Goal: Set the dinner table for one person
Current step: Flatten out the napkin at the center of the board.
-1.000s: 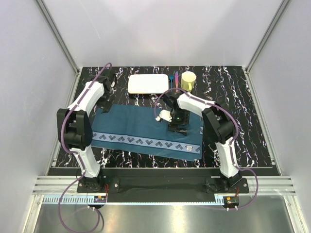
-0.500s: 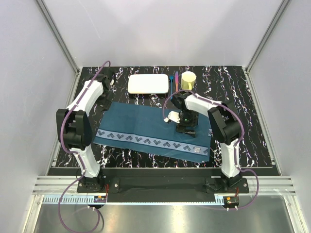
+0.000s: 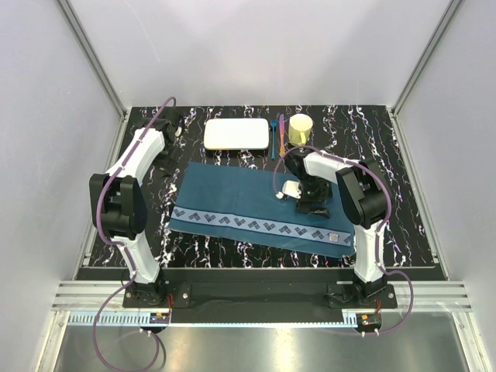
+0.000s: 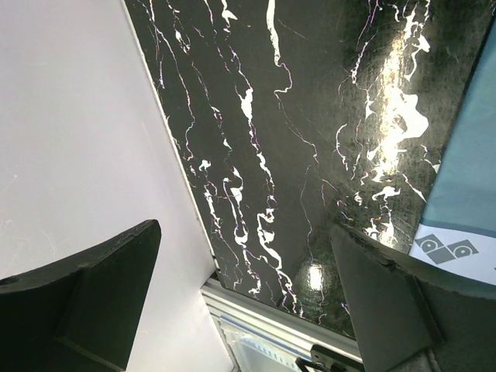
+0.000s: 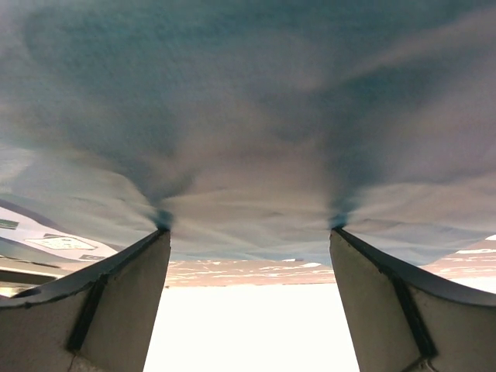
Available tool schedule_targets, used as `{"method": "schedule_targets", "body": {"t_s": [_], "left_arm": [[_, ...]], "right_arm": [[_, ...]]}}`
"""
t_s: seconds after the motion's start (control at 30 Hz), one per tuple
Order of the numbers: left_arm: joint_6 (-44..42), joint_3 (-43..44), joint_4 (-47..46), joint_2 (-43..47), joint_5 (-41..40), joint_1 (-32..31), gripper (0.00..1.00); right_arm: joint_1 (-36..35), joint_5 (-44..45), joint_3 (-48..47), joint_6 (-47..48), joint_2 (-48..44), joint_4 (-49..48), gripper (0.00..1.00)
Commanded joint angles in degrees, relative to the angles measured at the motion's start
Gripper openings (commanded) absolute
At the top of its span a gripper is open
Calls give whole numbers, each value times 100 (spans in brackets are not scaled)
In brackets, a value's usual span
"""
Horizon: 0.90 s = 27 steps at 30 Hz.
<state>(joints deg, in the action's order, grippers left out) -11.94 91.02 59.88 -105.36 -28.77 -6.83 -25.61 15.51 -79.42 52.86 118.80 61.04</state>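
Filling the pale-walled booth [image 3: 256,46], dinner table [image 3: 387,155] bears placemat [image 3: 232,194]; left end effector [image 4: 244,232] and right end effector [image 5: 248,232] spread.

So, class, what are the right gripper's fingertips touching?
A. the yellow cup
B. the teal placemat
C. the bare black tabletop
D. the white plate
B: in the right wrist view the right gripper presses both fingertips into the teal placemat, which puckers around them; the yellow cup and white plate sit farther back, untouched.

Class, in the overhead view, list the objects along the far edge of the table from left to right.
In order: white rectangular plate → blue utensil → purple utensil → yellow cup.
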Motion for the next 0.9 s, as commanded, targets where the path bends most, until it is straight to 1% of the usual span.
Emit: {"method": "schedule_targets", "body": {"t_s": [0.0, 0.07, 0.1, 0.2, 0.6, 0.87], "left_arm": [[69, 117, -81, 262, -14, 24, 99], [87, 82, -90, 262, 21, 24, 99], [113, 74, -82, 262, 21, 24, 99], [140, 65, -90, 262, 56, 24, 99], [193, 47, -82, 271, 91, 24, 99], [236, 73, -73, 244, 144, 24, 99]], "right_arm": [[117, 496, 260, 646, 170, -768, 91], [108, 655, 453, 857, 169, -979, 92], [100, 760, 506, 936, 169, -1023, 94], [108, 752, 655, 1129, 100, -1164, 96], [91, 743, 1411, 1621, -366, -1647, 96], [56, 796, 1868, 1745, -577, -1920, 97]]}}
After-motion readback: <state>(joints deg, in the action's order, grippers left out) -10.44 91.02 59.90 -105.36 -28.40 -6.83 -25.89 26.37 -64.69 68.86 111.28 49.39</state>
